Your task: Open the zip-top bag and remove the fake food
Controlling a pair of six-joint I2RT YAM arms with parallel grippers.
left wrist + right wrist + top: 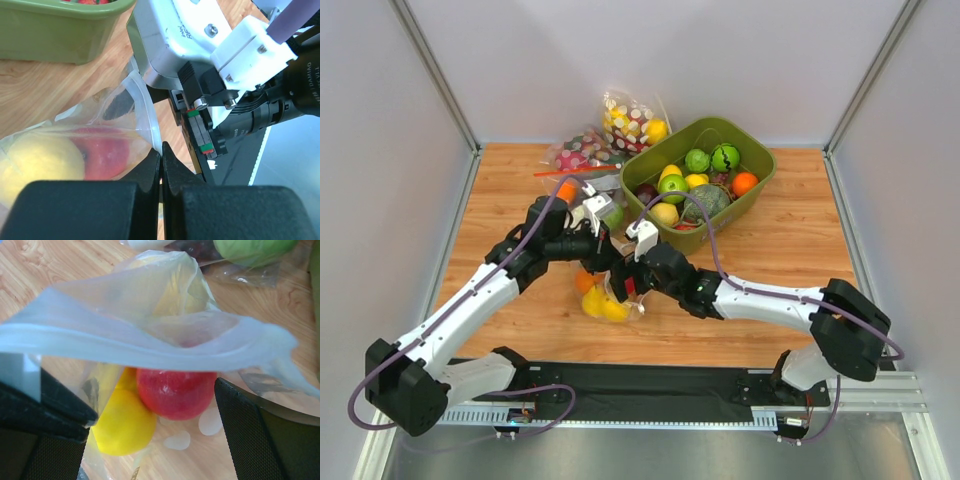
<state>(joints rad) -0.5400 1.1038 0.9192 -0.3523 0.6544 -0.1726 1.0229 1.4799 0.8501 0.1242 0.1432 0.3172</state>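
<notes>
The zip-top bag [603, 300] lies on the wooden table between the two arms, with yellow and orange fake food showing inside. My left gripper [161, 150] is shut on the bag's pale zip strip [150, 120]; red fruit [102, 152] and yellow fruit [35, 170] show through the film. My right gripper [156, 400] is open above the bag's gaping mouth [150, 347]. A red fruit [175, 392] and a yellow fruit [122, 425] lie between its fingers [260, 435], and bag film drapes over the left finger. In the top view the grippers [608, 258] [625, 285] sit close together.
A green bin [760, 190] of fake fruit and vegetables stands at the back right and also shows in the left wrist view [60, 35]. Other filled bags [585, 155] [630, 120] lie behind. A bagged green apple [250, 247] lies just beyond the bag.
</notes>
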